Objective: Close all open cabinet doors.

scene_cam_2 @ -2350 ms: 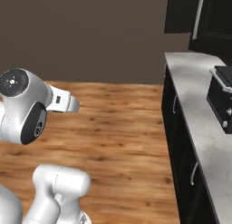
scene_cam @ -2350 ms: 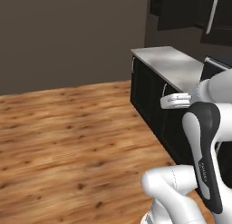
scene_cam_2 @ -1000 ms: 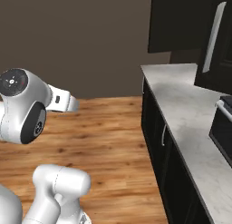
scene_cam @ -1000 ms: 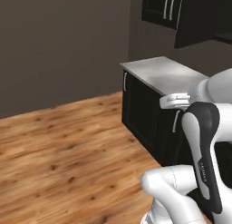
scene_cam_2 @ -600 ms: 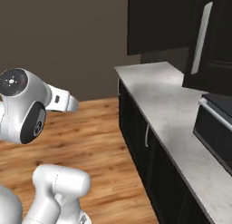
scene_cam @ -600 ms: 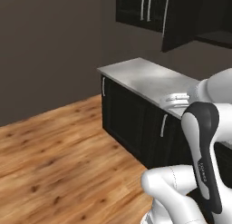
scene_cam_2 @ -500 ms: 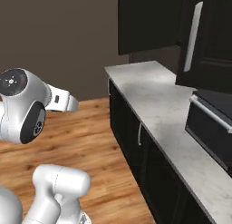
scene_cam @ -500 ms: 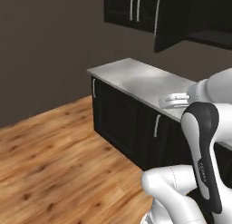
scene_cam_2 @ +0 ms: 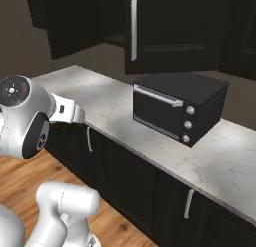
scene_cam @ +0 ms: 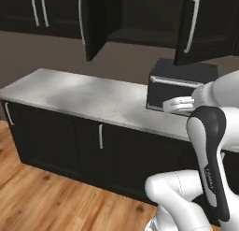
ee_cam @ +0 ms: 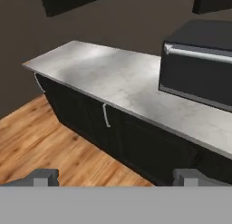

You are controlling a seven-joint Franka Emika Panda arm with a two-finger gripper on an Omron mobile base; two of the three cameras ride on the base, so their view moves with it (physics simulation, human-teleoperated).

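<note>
Claw (ee_cam: 116,175) released, jaws spread as wide as they go, nothing between them and touching nothing; in the hand view the two dark fingertips (ee_cam: 41,176) rise at the lower corners, well apart from the table (ee_cam: 113,80), looking across at its front edge and the wood floor (ee_cam: 41,141) below. In the left base view the claw (scene_cam: 179,104) hangs in the air in front of the toaster oven (scene_cam: 179,83), well short of it. Two upper cabinet doors stand open over the table: the left door (scene_cam: 93,22) swung out edge-on toward the camera, the right door (scene_cam: 203,26) swung out above the toaster oven, each with a slim silver bar handle. Between them the open cabinet interior (scene_cam: 142,17) shows dark; contents cannot be made out. In the right base view one open door (scene_cam_2: 172,28) hangs directly above and behind the toaster oven (scene_cam_2: 177,108). The toaster oven sits on the table, its own door closed. Lower cabinets (scene_cam: 70,143) under the table are closed. Further upper doors (scene_cam: 37,12) at the far left appear closed.
</note>
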